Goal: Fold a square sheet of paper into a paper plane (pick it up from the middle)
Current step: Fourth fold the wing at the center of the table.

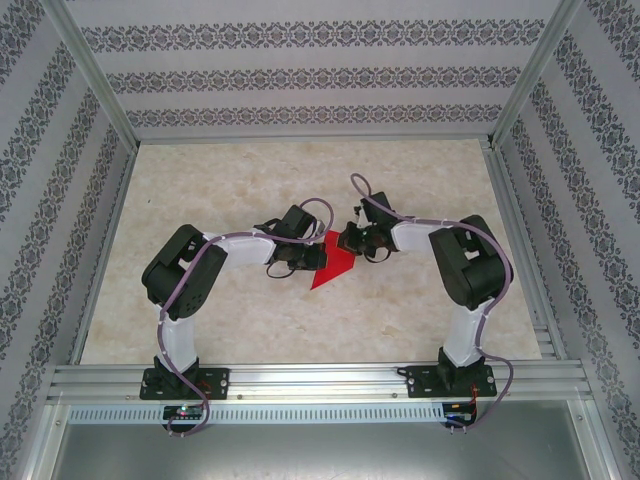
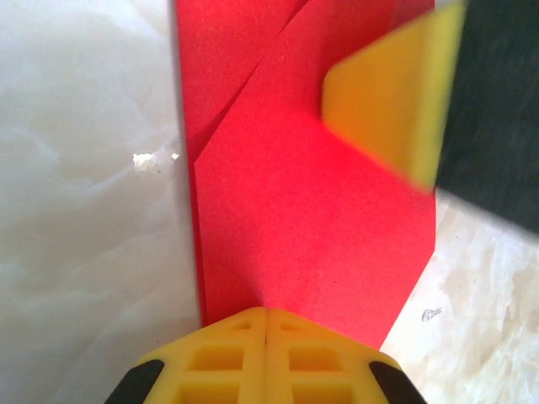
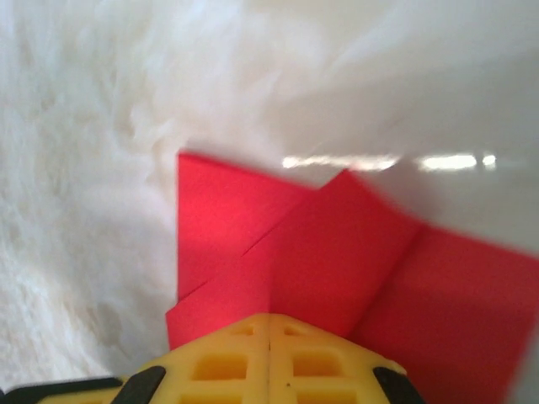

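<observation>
1. Red sheet (image 1: 335, 265) lies flat mid-tabletop (image 1: 230, 180), right btw the two hands.
2. Done, judging by the creases: corner flaps are folded in along diagonal lines, w/ layers stacked along one long edge. From above, the outline tapers to a point at the near-left.
3. Left to do, prob.: narrower wing folds + a centre ridge. No slim dart shape yet, so I'd call it approx. halfway.
4. Left hand (image 2: 267, 337): closed, fingers tip to tip, sitting on the sheet's near edge. Looks like pressing down; can't tell if any paper is nipped.
5. Right hand (image 3: 269, 337): closed too, tips set over the folded flaps. Again it reads as holding the sheet down, not lifting it.
6. Count: 1 red sheet, 2 hands, 1 tabletop.
</observation>
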Robot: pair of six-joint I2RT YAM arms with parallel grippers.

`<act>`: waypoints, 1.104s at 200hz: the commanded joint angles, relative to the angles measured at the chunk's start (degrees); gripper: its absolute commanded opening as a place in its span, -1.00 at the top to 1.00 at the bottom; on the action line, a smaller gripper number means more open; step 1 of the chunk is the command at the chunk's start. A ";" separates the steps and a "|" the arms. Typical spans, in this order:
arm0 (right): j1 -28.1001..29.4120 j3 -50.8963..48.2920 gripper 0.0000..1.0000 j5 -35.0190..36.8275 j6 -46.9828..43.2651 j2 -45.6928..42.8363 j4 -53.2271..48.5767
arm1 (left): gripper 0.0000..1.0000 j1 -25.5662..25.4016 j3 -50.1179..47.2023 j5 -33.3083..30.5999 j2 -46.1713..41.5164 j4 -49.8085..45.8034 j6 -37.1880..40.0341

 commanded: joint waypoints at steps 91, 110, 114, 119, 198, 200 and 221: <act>-1.68 0.38 1.00 4.33 -1.28 -10.15 -1.23 | 1.00 -0.25 -2.59 -1.19 3.19 -6.71 1.23; 1.08 -0.80 1.00 2.05 -1.40 -9.37 -1.25 | 1.00 -0.25 -2.55 -1.22 3.38 -6.51 1.02; 1.46 -0.80 1.00 1.85 -1.40 -9.08 -1.22 | 1.00 -0.27 -2.54 -1.24 3.39 -6.52 0.97; 2.07 -0.90 1.00 1.59 -1.41 -8.51 -1.27 | 1.00 -0.26 -2.53 -1.26 3.39 -6.51 1.00; 1.70 1.86 1.00 1.11 -1.23 -1.01 -0.76 | 1.00 -0.25 -2.73 -1.40 3.21 -6.86 0.66; 1.52 1.94 1.00 1.20 -1.19 -0.87 -0.81 | 1.00 -0.25 -2.80 -1.40 3.26 -6.82 0.69; 0.11 3.26 1.00 2.63 -1.66 1.00 -2.41 | 1.00 -0.26 -2.97 -1.18 3.26 -6.74 0.69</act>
